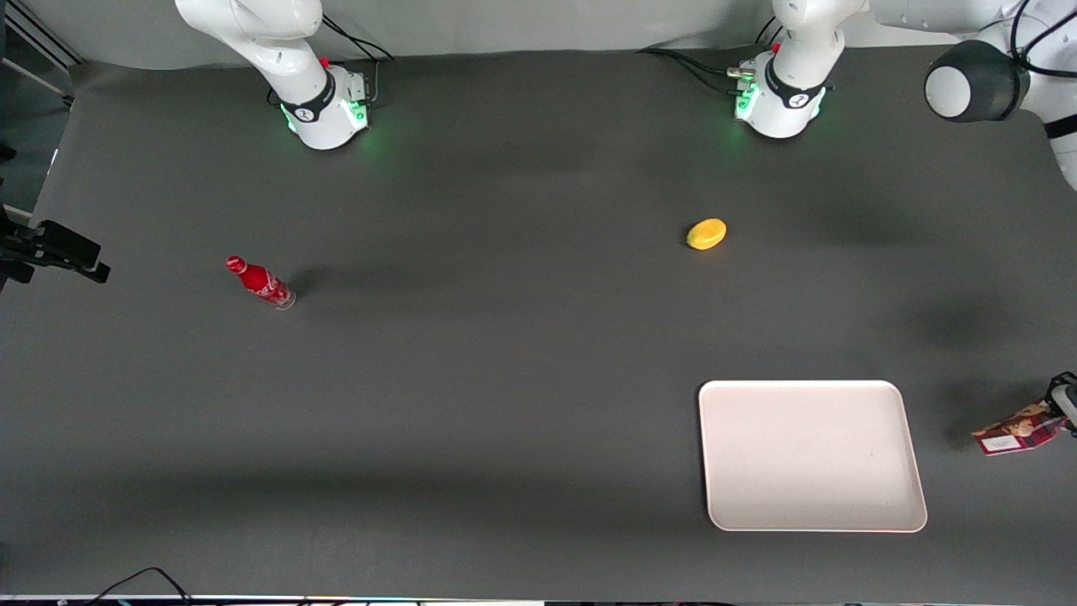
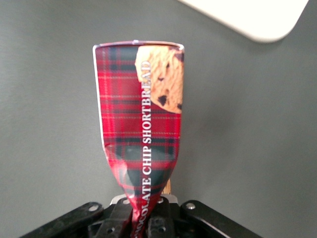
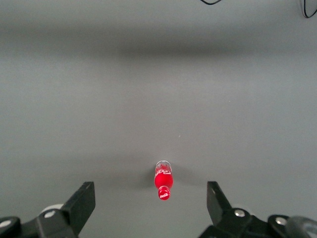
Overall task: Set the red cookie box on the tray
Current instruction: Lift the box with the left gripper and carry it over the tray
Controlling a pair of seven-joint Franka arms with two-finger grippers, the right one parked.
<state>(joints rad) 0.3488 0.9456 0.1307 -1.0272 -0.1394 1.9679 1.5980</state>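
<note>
Front view: the gripper (image 1: 1062, 404) is way out at the working arm's end of the bench, right at the frame edge, and it's got the red cookie box (image 1: 1016, 430) by one end. The box sticks out toward the tray (image 1: 812, 455), white label end leading, tilted, with a shadow on the mat under it, so it looks lifted. It's near the tray but not over it; there's bare mat between them. The tray sits close to the bench's front edge with nothing on it. A yellow lemon-ish thing (image 1: 706, 234) lies farther from the camera than the tray, and a small red soda bottle (image 1: 260, 282) is off toward the parked arm's end.

Left wrist view: the fingers are pinched tight on the box (image 2: 141, 129), and the carton's crumpled where they squeeze it. One tray corner (image 2: 257, 20) shows past the box's free end.

Right wrist view: just the bottle (image 3: 163, 179) standing on the mat.
</note>
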